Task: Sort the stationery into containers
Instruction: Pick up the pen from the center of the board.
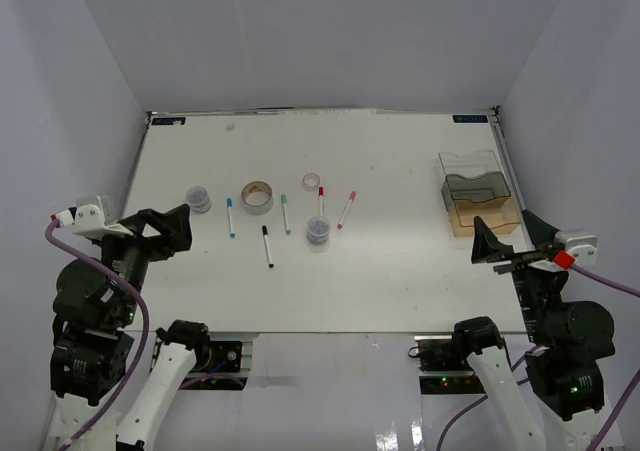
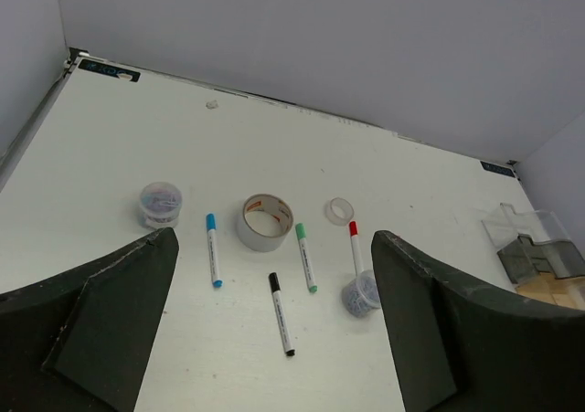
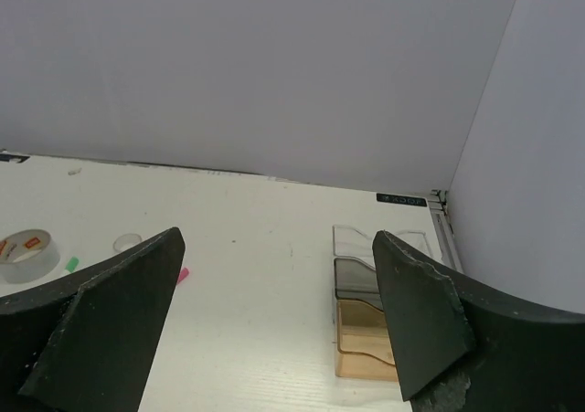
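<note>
Markers lie mid-table: blue-capped (image 1: 231, 217), black-capped (image 1: 267, 245), green-capped (image 1: 285, 213), red-capped (image 1: 321, 200) and pink-capped (image 1: 346, 209). The beige tape roll (image 1: 257, 196), small clear ring (image 1: 311, 181) and two round clear tubs (image 1: 199, 199) (image 1: 318, 231) sit among them. The organiser (image 1: 479, 193) stands at the right, clear-grey steps behind, tan tray in front. My left gripper (image 1: 172, 230) is open and empty above the left edge. My right gripper (image 1: 497, 246) is open and empty, just in front of the organiser (image 3: 366, 311). The left wrist view shows the tape roll (image 2: 265, 221) and black marker (image 2: 281, 313).
White walls close in the table on three sides. The table's rear edge (image 1: 320, 112) has a metal rail. The arm bases and cables sit at the near edge.
</note>
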Controlling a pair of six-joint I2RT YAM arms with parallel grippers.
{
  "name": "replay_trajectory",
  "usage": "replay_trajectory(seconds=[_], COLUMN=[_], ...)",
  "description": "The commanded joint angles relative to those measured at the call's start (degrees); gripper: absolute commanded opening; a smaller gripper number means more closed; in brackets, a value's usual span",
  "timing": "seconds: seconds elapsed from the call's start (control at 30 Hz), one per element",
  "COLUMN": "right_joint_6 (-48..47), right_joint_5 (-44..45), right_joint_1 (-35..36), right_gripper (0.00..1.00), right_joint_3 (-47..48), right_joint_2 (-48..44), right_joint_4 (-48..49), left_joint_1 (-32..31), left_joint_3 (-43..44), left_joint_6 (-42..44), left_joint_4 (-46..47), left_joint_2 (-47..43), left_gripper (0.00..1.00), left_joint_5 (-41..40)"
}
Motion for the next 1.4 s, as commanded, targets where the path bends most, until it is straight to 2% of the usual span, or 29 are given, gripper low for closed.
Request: replay_trajectory(seconds=[0.0,0.1,0.2,0.37,0.43,0.47,0.6,0.77,0.9,1.1,1.27,1.37], right_joint_6=[1.8,2.4,7.1,9.4,11.1,13.7,14.8,18.6,21.2,25.5,29.7,32.9], right_joint_5=[0.1,0.6,1.9,-3.8,-3.6,-3.2,-7.9,-10.2,-10.2,-3.6,-0.7,1.1], right_joint_1=[0.3,0.3,0.3,0.3,0.3,0.3,0.2,0.3,1.9,8.6,13.1,16.0], right_gripper=[0.90,0.90,0.90,0.90,0.90,0.90,0.90,0.90,0.91,0.94,0.99,0.93], right_joint_3=[-0.2,-0.1,0.5,1.4,2.0,2.3,4.6,9.6,11.3,16.3,22.1,26.1], right_joint_2=[1.3,3.5,7.7,15.8,18.8,21.8,30.3,46.2,55.1,69.6,81.5,87.4], right_joint_4=[0.7,-1.0,-4.2,-7.5,-8.8,-10.2,-12.3,-16.9,-14.4,-11.0,-8.2,-7.2], left_joint_1=[-0.4,-0.4,-0.3,-0.3,-0.4,-0.3,-0.4,-0.4,-0.4,-0.4,-0.4,-0.1], left_joint_3=[-0.3,-1.0,-2.6,-5.7,-6.4,-7.0,-8.6,-10.6,-12.0,-12.0,-19.0,-21.9], left_joint_6=[-0.6,-0.8,-0.5,-0.3,-0.3,-0.3,-0.1,-0.3,-1.1,-1.3,-0.3,-0.2], left_joint_4=[-0.4,-0.4,-0.1,0.6,0.9,1.2,3.2,9.6,16.1,22.8,27.5,27.6], left_joint_2=[0.9,1.0,1.1,1.1,1.7,1.8,3.3,7.5,12.9,22.7,22.9,20.9], left_gripper=[0.98,0.98,0.98,0.98,0.98,0.98,0.98,0.98,0.98,0.98,0.98,0.98], left_joint_5=[0.8,1.2,1.9,2.2,2.5,2.5,2.5,2.8,3.5,3.4,-1.3,-3.4])
